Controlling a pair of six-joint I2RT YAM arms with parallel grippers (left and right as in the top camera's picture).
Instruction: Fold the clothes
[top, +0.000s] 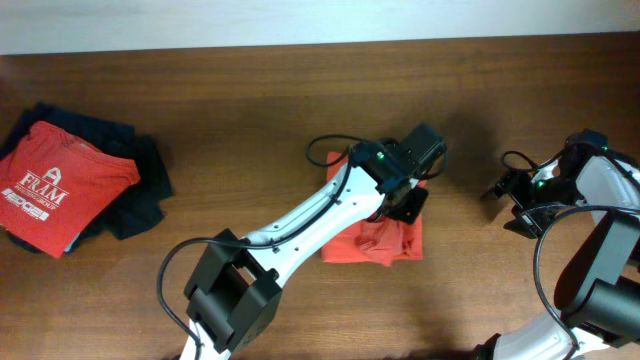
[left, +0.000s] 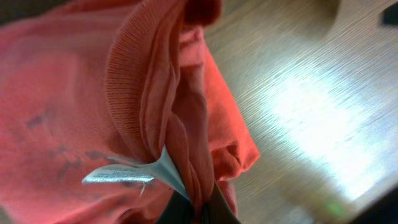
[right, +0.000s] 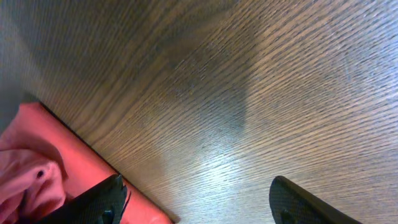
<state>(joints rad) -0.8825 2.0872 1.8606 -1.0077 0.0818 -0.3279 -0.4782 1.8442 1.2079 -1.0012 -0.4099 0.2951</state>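
The orange-red T-shirt (top: 380, 240) lies partly folded in a small bundle at the table's middle. My left gripper (top: 405, 200) sits over its upper right part and is shut on a bunched fold of the shirt by the ribbed collar (left: 140, 81). The white care label (left: 121, 175) sticks out beside the fingers (left: 199, 211). My right gripper (top: 510, 205) is open and empty over bare wood to the right of the shirt. In the right wrist view the shirt's edge (right: 37, 162) lies at the lower left, behind the left finger of the open jaws (right: 199, 205).
A folded red shirt with a white "FRAM" logo (top: 60, 185) lies on a dark navy garment (top: 140, 190) at the far left. The table's back edge (top: 320, 45) runs along the top.
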